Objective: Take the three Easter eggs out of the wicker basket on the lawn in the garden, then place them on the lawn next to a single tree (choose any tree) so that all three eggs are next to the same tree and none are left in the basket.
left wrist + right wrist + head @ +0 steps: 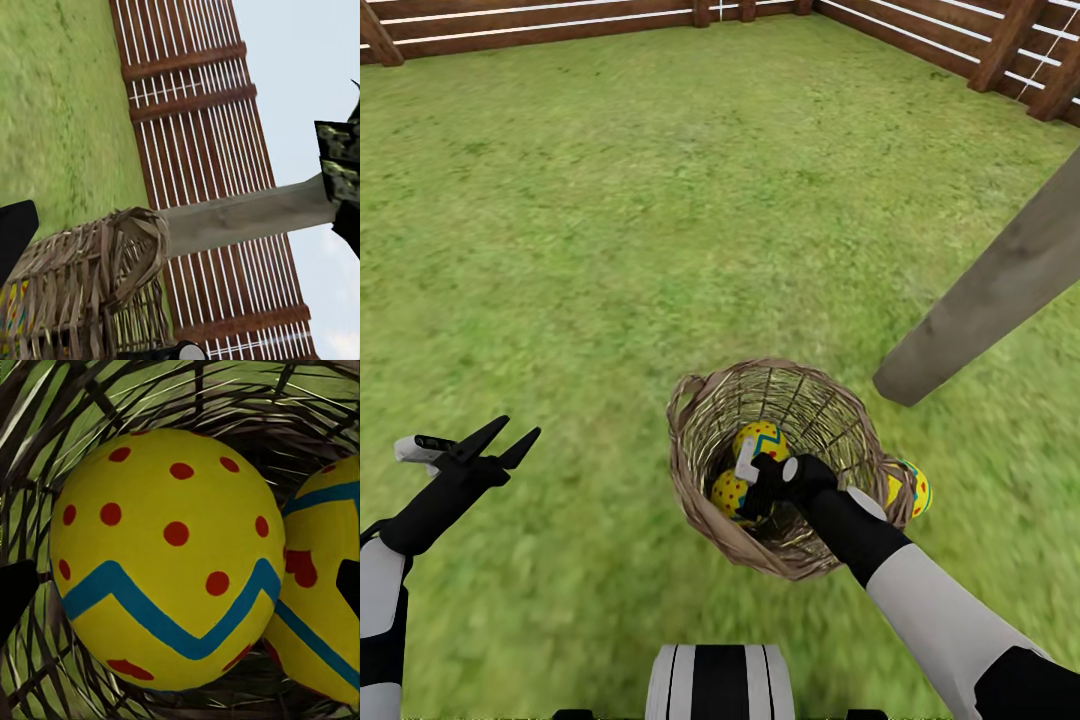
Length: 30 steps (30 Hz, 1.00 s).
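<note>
A mottled green lawn (660, 200) spreads out to a brown slatted fence (560, 20) along its far edge and far right corner. At the left, the left gripper (510, 435) hovers over bare grass, its two dark fingers spread apart and holding nothing. Near the middle of the near part of the lawn stands the wicker basket (700, 480), a loop handle at its left rim. Two Easter eggs lie inside it: one yellow egg (760, 438) toward the far wall and a second egg (728, 492) just beside it, nearer. The right gripper (755, 480) reaches down into the basket among them; whether it is clenched cannot be told. In the right wrist view its dark fingertips (15, 600) flank the closest egg. A third egg (915, 488) lies on the grass, touching the basket's right side. Beyond it, a leaning grey-brown tree trunk (980, 300) rises from the lawn.
</note>
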Available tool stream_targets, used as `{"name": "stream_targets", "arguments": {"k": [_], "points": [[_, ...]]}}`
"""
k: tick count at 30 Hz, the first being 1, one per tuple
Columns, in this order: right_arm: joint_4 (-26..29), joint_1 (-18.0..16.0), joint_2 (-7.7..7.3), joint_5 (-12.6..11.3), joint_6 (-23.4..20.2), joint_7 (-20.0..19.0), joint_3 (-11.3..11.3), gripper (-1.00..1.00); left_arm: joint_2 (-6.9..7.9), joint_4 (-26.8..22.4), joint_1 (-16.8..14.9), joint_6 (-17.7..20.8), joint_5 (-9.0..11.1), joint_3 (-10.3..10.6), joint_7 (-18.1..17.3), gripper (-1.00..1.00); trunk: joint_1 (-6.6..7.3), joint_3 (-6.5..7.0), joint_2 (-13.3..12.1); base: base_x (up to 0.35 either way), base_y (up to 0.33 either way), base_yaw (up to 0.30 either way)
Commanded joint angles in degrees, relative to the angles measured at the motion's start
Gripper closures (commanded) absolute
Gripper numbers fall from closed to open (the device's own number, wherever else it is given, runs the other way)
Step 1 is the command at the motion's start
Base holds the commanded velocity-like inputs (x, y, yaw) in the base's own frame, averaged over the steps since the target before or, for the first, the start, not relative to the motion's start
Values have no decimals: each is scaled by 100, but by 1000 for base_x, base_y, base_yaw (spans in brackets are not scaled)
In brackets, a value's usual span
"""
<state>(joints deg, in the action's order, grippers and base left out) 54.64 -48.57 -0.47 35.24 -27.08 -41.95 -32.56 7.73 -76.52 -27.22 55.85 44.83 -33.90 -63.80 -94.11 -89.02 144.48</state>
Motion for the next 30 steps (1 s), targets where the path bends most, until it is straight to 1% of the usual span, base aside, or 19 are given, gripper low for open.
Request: {"name": "stream_targets", "arguments": {"k": [1,10,17,24,25,27,30], "points": [[18,-4,0,47,-16,-27,-13,-100,0,-1,-3,33,9,-3,-10,-100,-1,-26,3,0,0,0],[23,-4,-5,50,-16,-25,-7,-100,0,-3,-3,32,9,-2,-10,-100,-25,-226,15,0,0,0],[29,-4,-6,52,-23,-4,4,-100,0,5,-3,32,9,-2,-10,-100,-25,-226,15,0,0,0],[30,-3,11,51,-25,12,4,-100,0,5,-3,32,9,-2,-10,-100,-40,-359,23,0,0,0],[18,-4,12,52,-48,12,4,-100,0,6,-3,32,9,-2,-10,-100,-40,-359,23,0,0,0],[34,-4,2,53,-171,17,4,-100,0,1,-3,32,9,-2,-10,-100,-45,-403,26,0,0,0],[37,-4,7,53,-208,12,4,-100,0,-2,-3,32,9,5,-10,-100,-48,-425,27,0,0,0]]}}
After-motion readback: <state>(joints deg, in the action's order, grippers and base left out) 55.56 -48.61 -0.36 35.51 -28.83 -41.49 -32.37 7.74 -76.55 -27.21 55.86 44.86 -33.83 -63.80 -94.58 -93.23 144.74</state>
